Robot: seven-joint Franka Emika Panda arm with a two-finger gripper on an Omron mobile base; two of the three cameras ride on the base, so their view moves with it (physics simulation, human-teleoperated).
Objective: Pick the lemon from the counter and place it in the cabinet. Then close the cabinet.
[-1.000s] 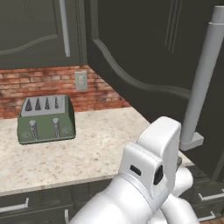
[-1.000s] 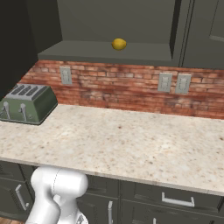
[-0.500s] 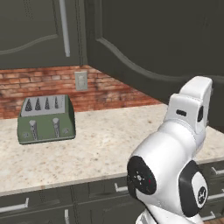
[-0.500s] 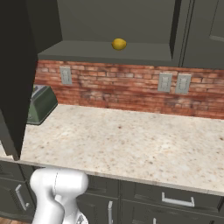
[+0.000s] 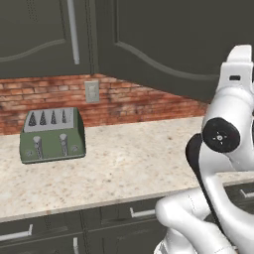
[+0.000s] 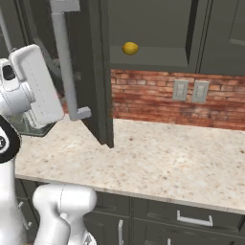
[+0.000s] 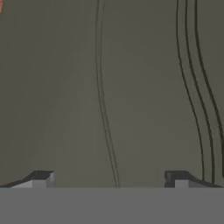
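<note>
Small yellow lemon [image 6: 129, 48] resting on the shelf inside the dark grey-black wall cabinet [image 6: 153, 28]. The cabinet's arched-panel door [image 6: 95, 72], with long light-grey bar handle [image 6: 64, 62], stands partly open above the beige speckled stone-look counter [image 6: 158, 162]. The two-finger gripper [image 7: 109, 178], empty with fingertips set wide apart, faces the door panel closely. A green toaster [image 5: 52, 135] sits on the counter against the red brick backsplash [image 6: 158, 98].

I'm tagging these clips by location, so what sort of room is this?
A kitchen, rendered: a green toaster on a speckled stone counter, a brick backsplash with wall outlets, and dark wall cabinets above.
</note>
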